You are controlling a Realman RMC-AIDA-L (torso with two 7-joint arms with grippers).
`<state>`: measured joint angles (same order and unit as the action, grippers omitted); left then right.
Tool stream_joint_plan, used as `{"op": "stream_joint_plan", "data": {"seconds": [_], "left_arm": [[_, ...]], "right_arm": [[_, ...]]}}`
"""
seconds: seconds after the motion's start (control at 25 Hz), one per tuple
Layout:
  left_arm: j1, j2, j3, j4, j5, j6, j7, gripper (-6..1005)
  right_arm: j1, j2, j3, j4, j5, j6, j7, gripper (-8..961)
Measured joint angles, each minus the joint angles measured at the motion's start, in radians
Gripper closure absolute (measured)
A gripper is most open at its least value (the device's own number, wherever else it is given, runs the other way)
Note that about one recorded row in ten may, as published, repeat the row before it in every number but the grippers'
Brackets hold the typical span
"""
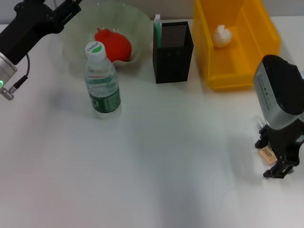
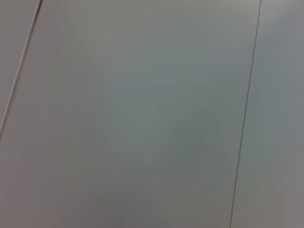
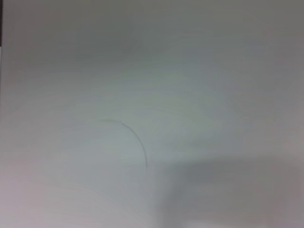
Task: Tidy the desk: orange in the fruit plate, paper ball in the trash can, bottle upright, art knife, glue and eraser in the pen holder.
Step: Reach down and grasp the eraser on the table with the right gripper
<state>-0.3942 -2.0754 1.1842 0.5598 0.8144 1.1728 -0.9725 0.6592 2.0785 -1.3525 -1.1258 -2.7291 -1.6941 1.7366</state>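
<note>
We're seeing the right gripper [image 1: 274, 164] hanging low over the smooth white desk [image 1: 156, 156], black fingers pinching a small tan blocky eraser [image 1: 268, 154]. The left gripper [image 1: 66, 10] is sitting by the frosted scalloped fruit plate [image 1: 137, 28] holding the orange [image 1: 114, 45]; can't tell its fingers. Clear ribbed bottle [image 1: 102, 83] is standing upright beside the mesh pen holder [image 1: 173, 45], crumpled paper ball [image 1: 222, 35] in the yellow plastic trash can [image 1: 235, 78].

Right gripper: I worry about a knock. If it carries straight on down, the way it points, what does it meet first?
Most likely the small tan eraser at the right gripper, then the table; depth is unclear.
</note>
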Motion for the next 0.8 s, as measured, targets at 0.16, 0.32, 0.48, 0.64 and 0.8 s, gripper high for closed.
{"op": "stream_joint_plan", "data": {"seconds": [0.16, 0.32, 0.48, 0.64, 0.8], "left_arm": [[-0.004, 0.0, 0.003, 0.0, 0.0, -0.001, 0.0, 197], [-0.001, 0.0, 0.007, 0.0, 0.0, -0.001, 0.0, 197], [0.004, 0.0, 0.008, 0.0, 0.0, 0.0, -0.002, 197], [0.007, 0.0, 0.008, 0.0, 0.0, 0.003, -0.004, 197], [0.007, 0.001, 0.008, 0.0, 0.0, 0.006, -0.005, 197]], "right_arm": [[-0.01, 0.001, 0.003, 0.005, 0.001, 0.003, 0.0, 195], [-0.011, 0.001, 0.013, 0.0, 0.001, 0.0, 0.004, 196], [-0.012, 0.002, 0.017, -0.002, 0.001, -0.004, 0.015, 198], [-0.012, 0.002, 0.028, -0.002, 0.0, -0.007, 0.02, 199], [-0.012, 0.002, 0.029, 0.0, 0.0, -0.008, 0.028, 201]]}}
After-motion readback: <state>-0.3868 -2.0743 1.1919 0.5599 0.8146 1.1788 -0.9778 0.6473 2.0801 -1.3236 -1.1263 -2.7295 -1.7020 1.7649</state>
